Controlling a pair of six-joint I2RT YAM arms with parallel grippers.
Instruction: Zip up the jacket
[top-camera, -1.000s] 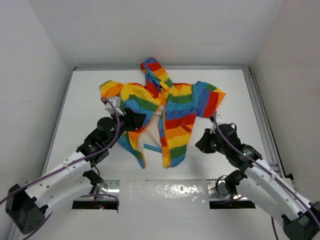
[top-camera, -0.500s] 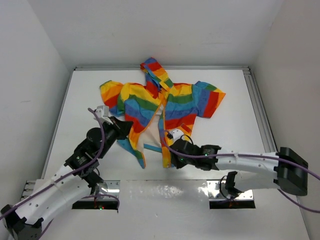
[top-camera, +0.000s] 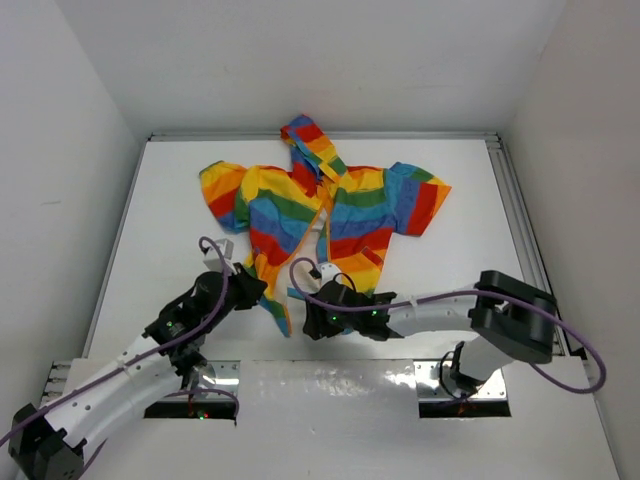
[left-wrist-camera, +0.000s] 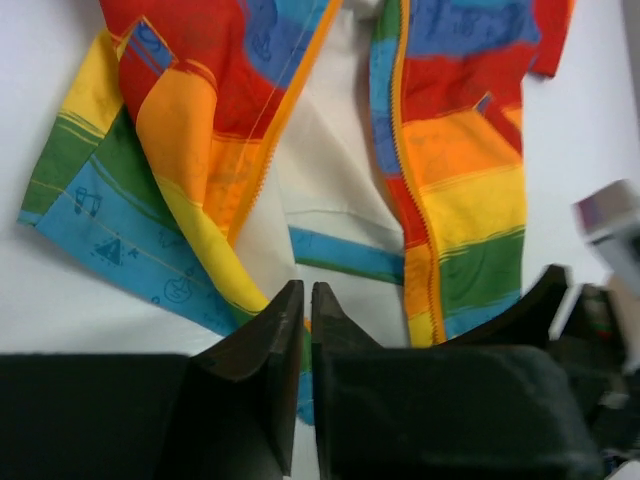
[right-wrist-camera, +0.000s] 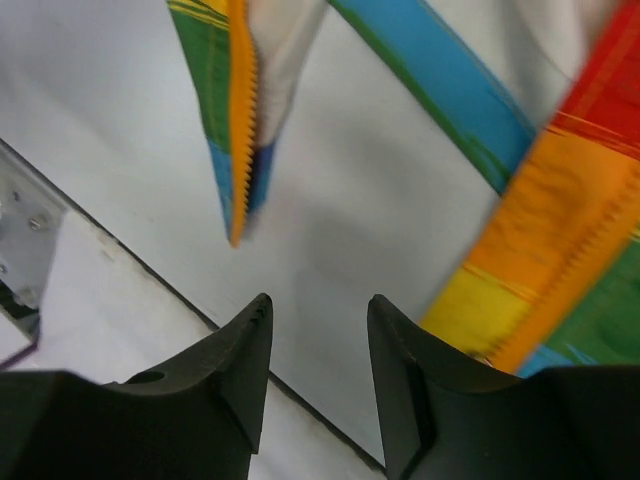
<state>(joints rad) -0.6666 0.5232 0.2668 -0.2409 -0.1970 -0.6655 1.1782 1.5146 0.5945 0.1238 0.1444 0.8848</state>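
The right gripper (right-wrist-camera: 318, 300) is only partly open and empty, low over the desk (top-camera: 170, 200) by its near edge, between the two runs of orange zipper teeth (right-wrist-camera: 240, 120). The left gripper (left-wrist-camera: 304, 290) is pressed almost together at the hem tip of the panel on the left-edge side; whether fabric is actually pinched can't be told. The jacket (top-camera: 350, 215) is laid open mid-desk, hood (top-camera: 305, 135) toward the far edge. Imo both bottom ends should be lined up flat and touching before anything gets fed into the slider. Compared with half a second back, the right gripper has been shifted leftward off the other hem, and the left one pulled nearer.
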